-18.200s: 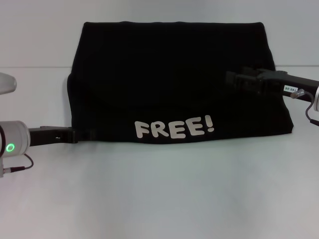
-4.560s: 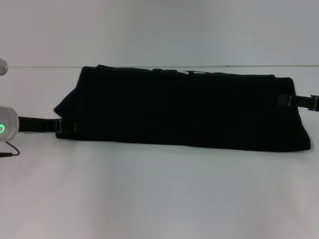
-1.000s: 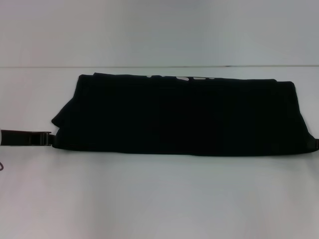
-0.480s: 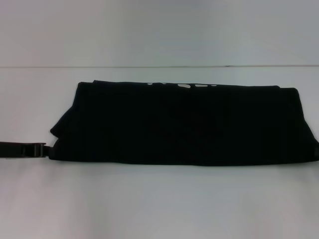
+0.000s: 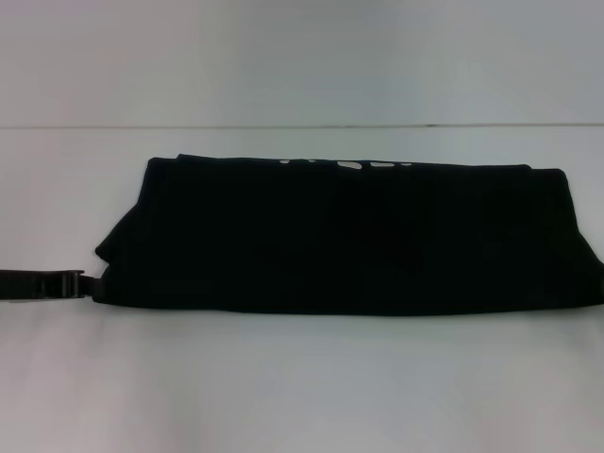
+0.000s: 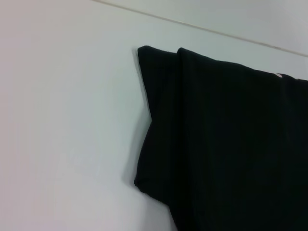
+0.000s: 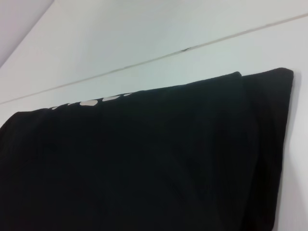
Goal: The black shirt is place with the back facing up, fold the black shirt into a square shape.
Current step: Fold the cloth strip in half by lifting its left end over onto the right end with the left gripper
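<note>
The black shirt [image 5: 349, 236] lies folded into a long flat band across the white table [image 5: 302, 387]. A sliver of white print [image 5: 351, 165] peeks out along its far edge. My left gripper [image 5: 79, 283] reaches in low from the left, its tip just beside the band's near left corner. The left wrist view shows that layered left end of the shirt [image 6: 216, 144]. Its right end with the print [image 7: 89, 102] fills the right wrist view. My right gripper is out of view.
A seam in the table runs just behind the shirt, with more white tabletop beyond. Bare white tabletop lies in front of the shirt and to its left.
Over the last second the band settled slightly toward me and flatter. The left gripper drew back leftward; the bit of the right gripper at the right edge left the view.
</note>
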